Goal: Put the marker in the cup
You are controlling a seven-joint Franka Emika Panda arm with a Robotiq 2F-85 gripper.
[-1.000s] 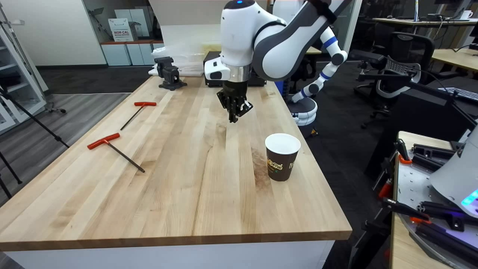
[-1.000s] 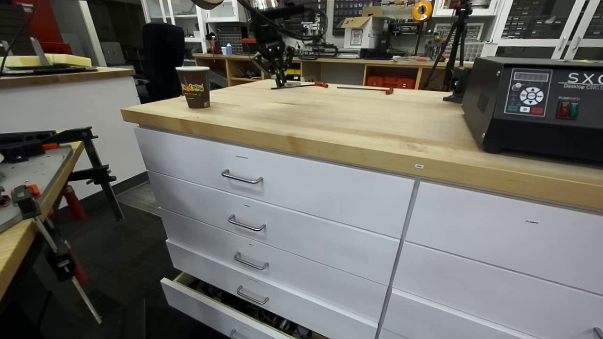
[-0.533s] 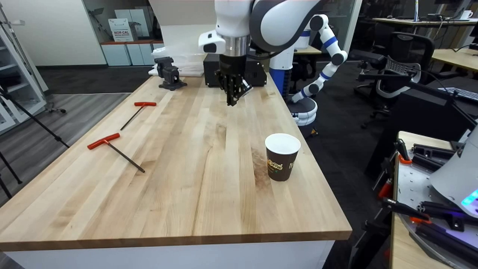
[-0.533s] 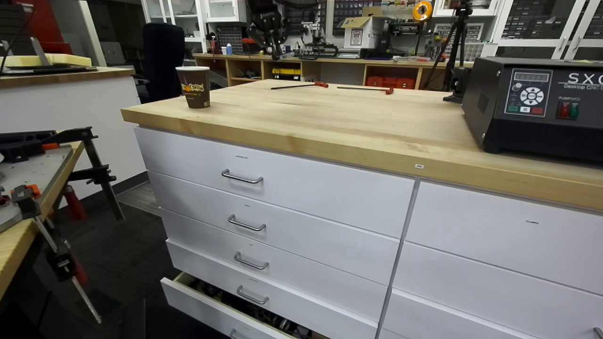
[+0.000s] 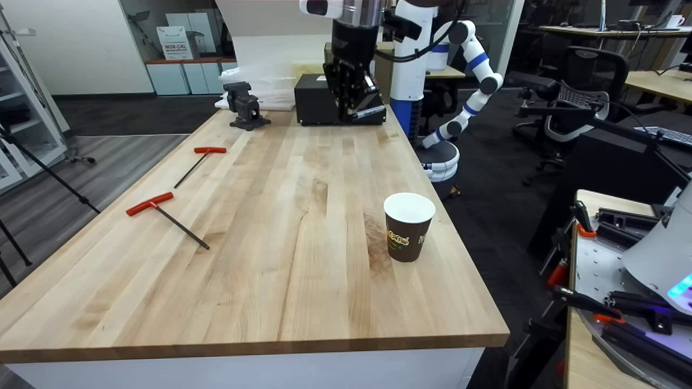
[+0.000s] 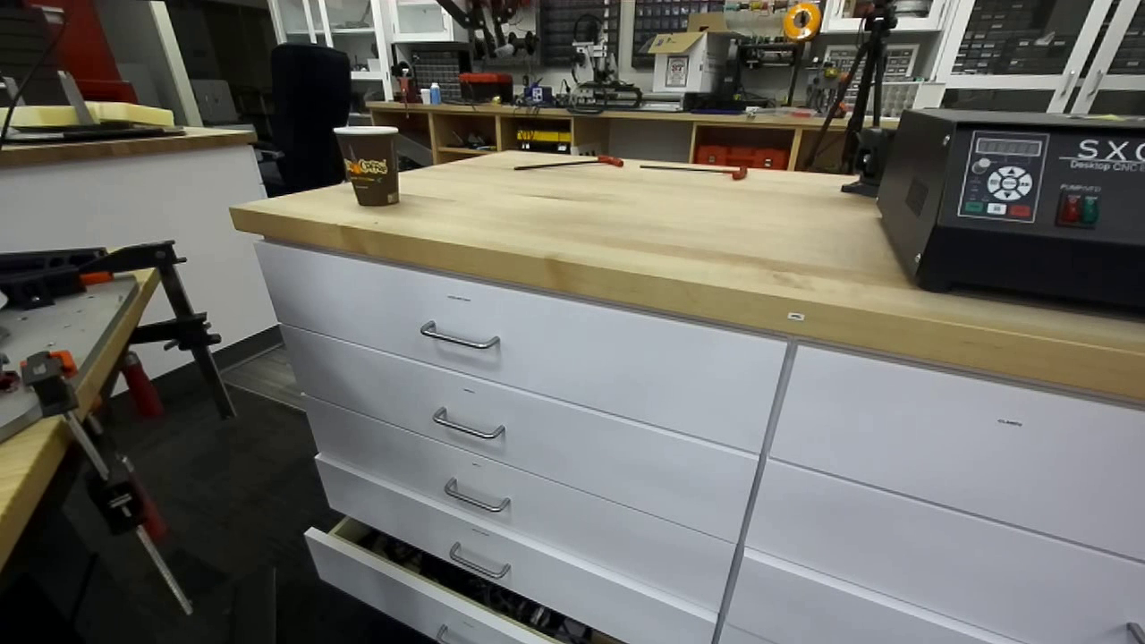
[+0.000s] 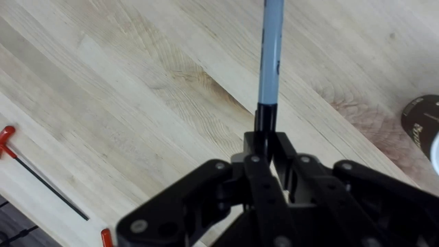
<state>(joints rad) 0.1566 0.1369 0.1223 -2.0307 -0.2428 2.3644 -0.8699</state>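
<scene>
The marker has a grey-blue barrel (image 7: 271, 55) and a black cap end. My gripper (image 7: 265, 140) is shut on the black end, and the barrel points away from the jaws toward the top of the wrist view. In an exterior view the gripper (image 5: 348, 112) is high above the table with the marker (image 5: 370, 112) sticking out sideways, slightly tilted. The cup, dark brown with a white rim, stands upright near the table edge in both exterior views (image 5: 409, 232) (image 6: 371, 168). Part of the cup shows at the right of the wrist view (image 7: 422, 120), apart from the gripper.
Two red-handled T-shaped tools (image 5: 181, 224) (image 5: 200, 162) lie on the wooden table (image 5: 243, 302). A black vise (image 5: 246, 111) and a black control box (image 6: 1011, 206) stand on the table. A side bench with clamps (image 5: 616, 254) is beside the table.
My gripper has risen from near the tabletop with the marker and turned, so the marker now points sideways. It has left its earlier place above the middle of the table. The cup has not moved.
</scene>
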